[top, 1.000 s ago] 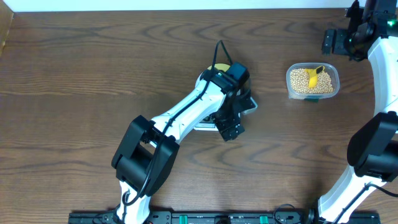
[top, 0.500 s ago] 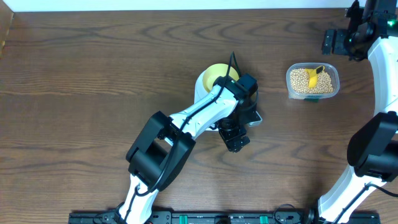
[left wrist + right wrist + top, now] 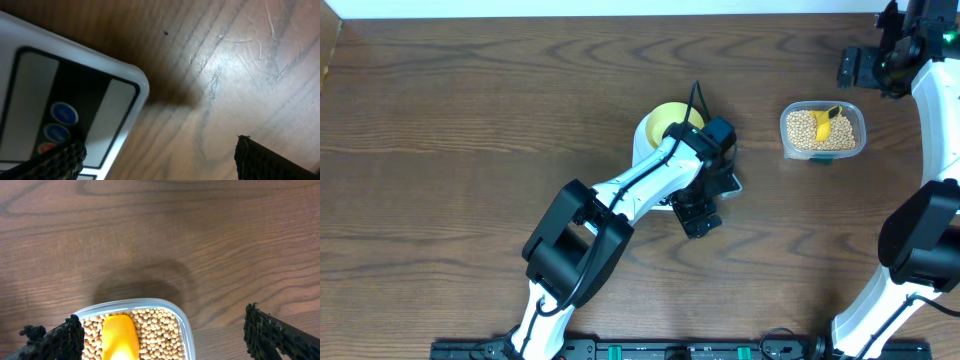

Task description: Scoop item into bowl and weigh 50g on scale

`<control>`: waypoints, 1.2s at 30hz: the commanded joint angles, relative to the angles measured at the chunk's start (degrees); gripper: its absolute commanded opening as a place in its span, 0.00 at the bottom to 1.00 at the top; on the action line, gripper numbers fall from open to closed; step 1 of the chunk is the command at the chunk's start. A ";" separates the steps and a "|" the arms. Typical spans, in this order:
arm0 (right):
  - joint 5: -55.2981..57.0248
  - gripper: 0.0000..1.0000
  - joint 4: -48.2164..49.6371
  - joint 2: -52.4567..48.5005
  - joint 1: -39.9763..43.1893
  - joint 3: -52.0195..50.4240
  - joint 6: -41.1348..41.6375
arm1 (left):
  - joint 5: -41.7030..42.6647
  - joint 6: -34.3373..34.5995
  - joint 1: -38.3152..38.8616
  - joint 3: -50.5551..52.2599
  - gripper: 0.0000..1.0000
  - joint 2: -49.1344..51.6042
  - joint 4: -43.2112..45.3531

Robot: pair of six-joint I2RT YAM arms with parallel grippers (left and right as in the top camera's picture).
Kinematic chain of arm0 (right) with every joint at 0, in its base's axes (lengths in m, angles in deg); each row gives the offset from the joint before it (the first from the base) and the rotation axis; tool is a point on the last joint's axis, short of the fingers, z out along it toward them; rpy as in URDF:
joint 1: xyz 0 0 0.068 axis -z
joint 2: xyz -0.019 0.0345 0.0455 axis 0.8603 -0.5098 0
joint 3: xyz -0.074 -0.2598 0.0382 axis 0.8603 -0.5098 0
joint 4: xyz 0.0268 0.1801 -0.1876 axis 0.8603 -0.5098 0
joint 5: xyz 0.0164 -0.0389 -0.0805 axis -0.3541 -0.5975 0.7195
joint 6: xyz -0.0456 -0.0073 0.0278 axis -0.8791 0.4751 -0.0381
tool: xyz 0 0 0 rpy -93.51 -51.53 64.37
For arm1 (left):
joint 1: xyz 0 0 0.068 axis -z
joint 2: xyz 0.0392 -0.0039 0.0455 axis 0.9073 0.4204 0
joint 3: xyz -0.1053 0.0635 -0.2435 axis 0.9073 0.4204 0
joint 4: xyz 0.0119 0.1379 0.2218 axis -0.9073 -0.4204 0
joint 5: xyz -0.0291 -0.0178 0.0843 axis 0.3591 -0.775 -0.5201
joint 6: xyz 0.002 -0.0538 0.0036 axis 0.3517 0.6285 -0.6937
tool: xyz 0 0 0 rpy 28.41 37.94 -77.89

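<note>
Left gripper (image 3: 159, 159) hangs low over the button end of the scale (image 3: 75, 75), its jaws spread wide and empty, one fingertip above the round buttons (image 3: 64, 113). The bowl (image 3: 663, 118) sits on the scale's far end, half hidden by the arm. Off to the side, the right gripper (image 3: 165, 335) is just as wide and empty, poised above the clear tub (image 3: 182, 322). The beans (image 3: 155, 330) lie there with the yellow scoop (image 3: 120, 335) resting on them.

I'd guess those beans are hard, light and quick to roll, so they want lifting in a level scoop held by its handle, not pinching. The bowl looks light enough to skid on the platform.

Against a second ago, the left arm has swung off the bowl, uncovering it, and the gripper has settled nearer the scale's corner. The right arm has not moved.
</note>
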 commanded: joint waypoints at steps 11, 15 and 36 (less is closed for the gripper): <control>0.22 0.99 -0.09 -0.48 -0.20 0.28 0.20 | -3.28 -2.19 -0.44 1.18 0.97 2.40 -0.79; 0.22 0.99 -0.11 -0.48 -0.20 0.28 0.20 | -3.28 -2.21 -0.46 1.18 0.98 2.71 -0.63; 0.22 0.99 -0.09 -0.48 -0.20 0.28 0.17 | -3.34 -2.21 -0.52 1.60 0.98 4.39 0.35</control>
